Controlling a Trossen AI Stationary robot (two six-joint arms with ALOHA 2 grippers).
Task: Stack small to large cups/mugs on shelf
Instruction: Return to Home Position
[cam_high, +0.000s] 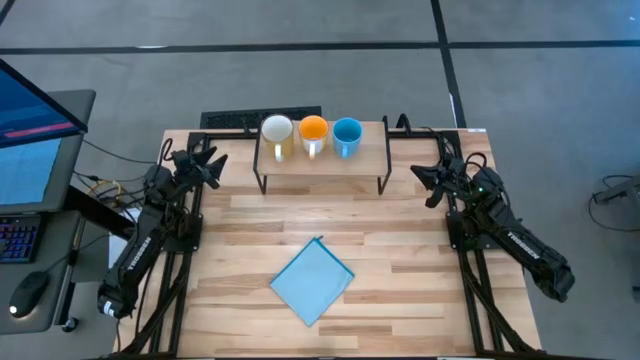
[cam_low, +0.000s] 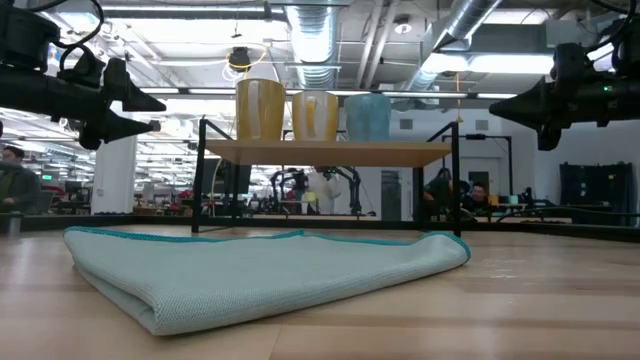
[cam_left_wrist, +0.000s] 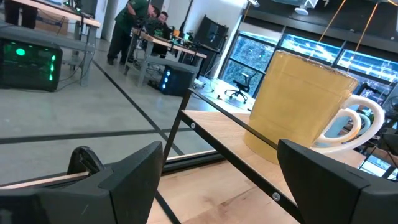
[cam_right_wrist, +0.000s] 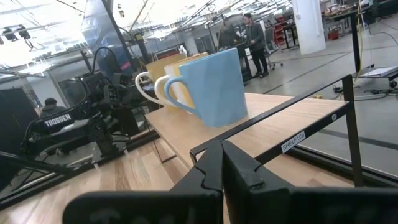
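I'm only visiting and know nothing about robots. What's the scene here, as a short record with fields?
shelf: wood-topped riser, holding all three mugs
mugs: cream mug, orange mug, blue mug, in a row from the left arm's side; upright, not nested
cloth: light blue, flat in front of the shelf
left gripper: open, empty, off the shelf's left end
right gripper: shut, empty, off the shelf's right end

Cream mug (cam_high: 277, 131), orange mug (cam_high: 313, 130), blue mug (cam_high: 347, 132) line shelf (cam_high: 320, 172).
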